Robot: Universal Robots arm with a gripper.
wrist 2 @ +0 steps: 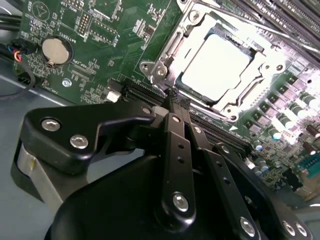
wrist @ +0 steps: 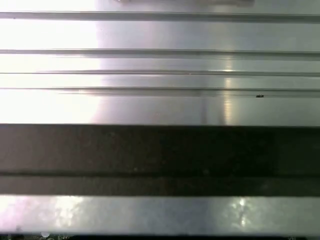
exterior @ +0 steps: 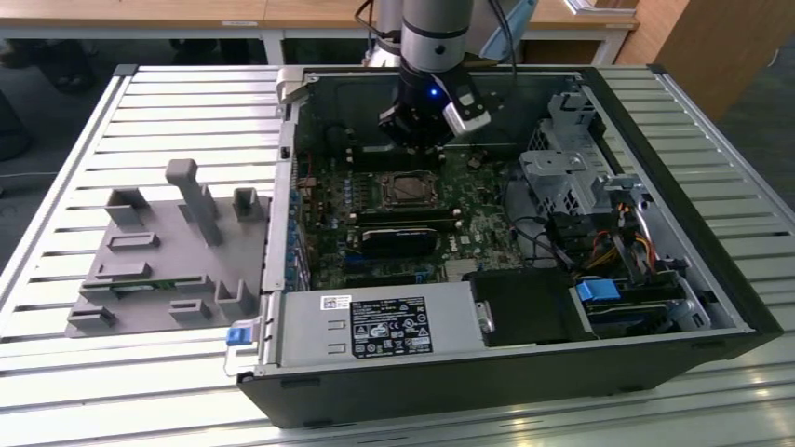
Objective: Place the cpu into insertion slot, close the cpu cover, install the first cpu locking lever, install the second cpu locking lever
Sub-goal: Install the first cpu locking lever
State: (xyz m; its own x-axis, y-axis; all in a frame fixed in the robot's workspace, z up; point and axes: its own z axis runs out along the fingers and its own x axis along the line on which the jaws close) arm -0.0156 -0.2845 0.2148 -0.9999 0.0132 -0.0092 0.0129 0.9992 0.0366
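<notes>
The cpu lies flat in the insertion slot on the green motherboard, its pale metal face glaring under the light. The silver cpu cover lies down around it, and the chip shows through the cut-out. In the second wrist view my gripper is shut with nothing between its black fingers. Its tips hover just off the socket's near corner. In the exterior view the gripper hangs over the board just behind the socket. I cannot tell how the locking levers stand.
Long black memory modules lie just in front of the socket. A drive cage and cables fill the case on the exterior view's right, and the power supply sits at the front. A grey fixture stands on the slatted table. A coin cell sits on the board.
</notes>
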